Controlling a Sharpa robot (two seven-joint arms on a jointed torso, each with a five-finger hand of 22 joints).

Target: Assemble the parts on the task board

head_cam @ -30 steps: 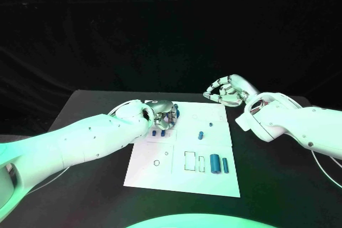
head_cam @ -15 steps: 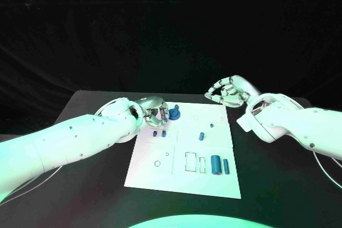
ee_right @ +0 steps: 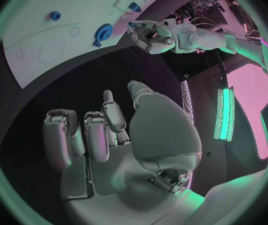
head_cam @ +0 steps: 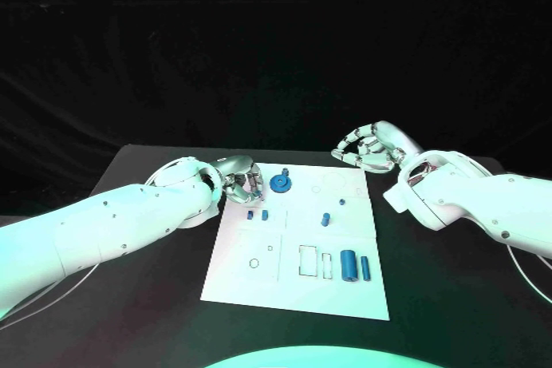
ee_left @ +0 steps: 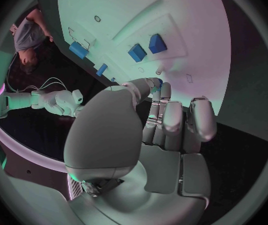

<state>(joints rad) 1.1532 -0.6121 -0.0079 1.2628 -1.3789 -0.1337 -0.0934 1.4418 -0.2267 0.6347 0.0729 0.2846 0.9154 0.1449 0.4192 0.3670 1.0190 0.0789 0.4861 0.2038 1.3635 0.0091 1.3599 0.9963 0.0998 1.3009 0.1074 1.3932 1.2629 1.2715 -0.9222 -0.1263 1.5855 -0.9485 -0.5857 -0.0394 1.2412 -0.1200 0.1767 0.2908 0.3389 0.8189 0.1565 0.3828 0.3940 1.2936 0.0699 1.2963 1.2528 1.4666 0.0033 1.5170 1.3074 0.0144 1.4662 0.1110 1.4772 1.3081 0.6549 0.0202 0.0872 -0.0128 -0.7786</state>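
The white task board (head_cam: pixel 247 284) lies in the middle of the table. A blue gear (head_cam: pixel 281 183) stands on its far left part, also seen as the gear (ee_right: pixel 101 33) in the right wrist view. My left hand (head_cam: pixel 244 181) sits just left of the gear with its fingers (ee_left: pixel 171 117) curled in and a small blue piece held at their tips; a blue sliver (ee_left: pixel 159 81) shows past the fingertips. My right hand (head_cam: pixel 366 149) hovers at the board's far right corner, its fingers (ee_right: pixel 87 135) curled and empty. Two small blue pieces (head_cam: pixel 258 215) and two blue cylinders (head_cam: pixel 354 266) lie on the board.
Other small blue parts (head_cam: pixel 325 219) lie mid-board beside empty outlined slots (head_cam: pixel 307 259). A ring outline (head_cam: pixel 253 263) marks the board's near left. Black table (head_cam: pixel 460 304) surrounds the board, and a dark curtain hangs behind.
My left hand has drawn back to the left off the blue gear, which now stands uncovered on the board. The right hand has stayed in place.
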